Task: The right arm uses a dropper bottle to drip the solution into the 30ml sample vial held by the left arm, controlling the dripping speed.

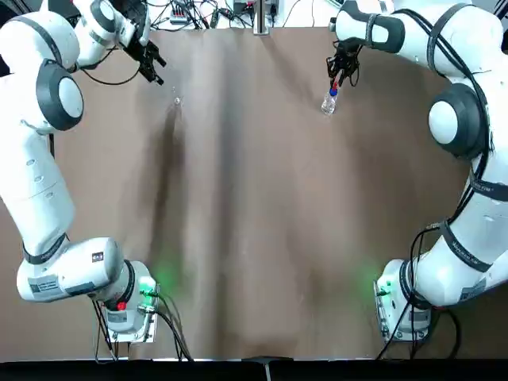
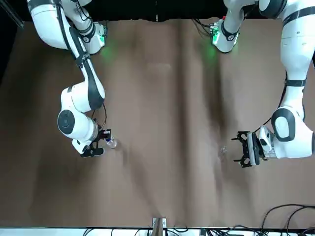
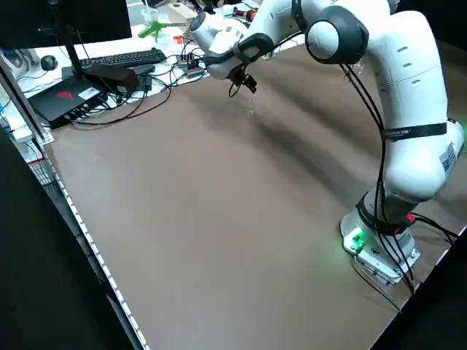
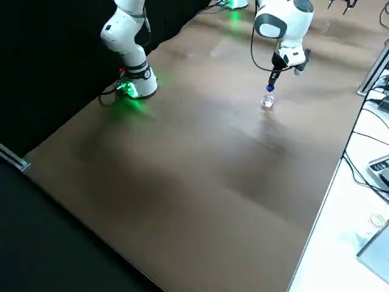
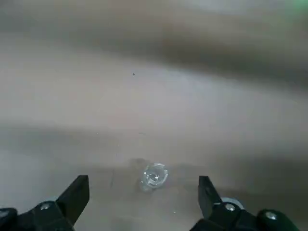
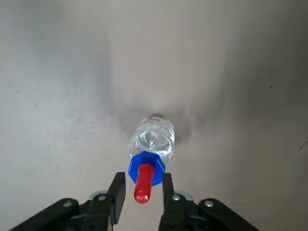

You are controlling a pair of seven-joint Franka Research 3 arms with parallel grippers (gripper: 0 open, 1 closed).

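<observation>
Table centre as clock hub, robot at 6.
- 1 o'clock: dropper bottle (image 6: pixel 153 139), upright on table, red bulb (image 6: pixel 145 183) up. Off-centre close could tip it or squirt solution.
- 11 o'clock: sample vial (image 5: pixel 154 175), alone on table. Clear glass, easily misjudged; skewed pinch may topple it.
- Just beyond bottle: right gripper (image 6: pixel 144 177), fingers part-narrowed astride bulb, gap showing.
- Just beyond vial: left gripper (image 5: pixel 144 180), spread wide, grasping nothing.
</observation>
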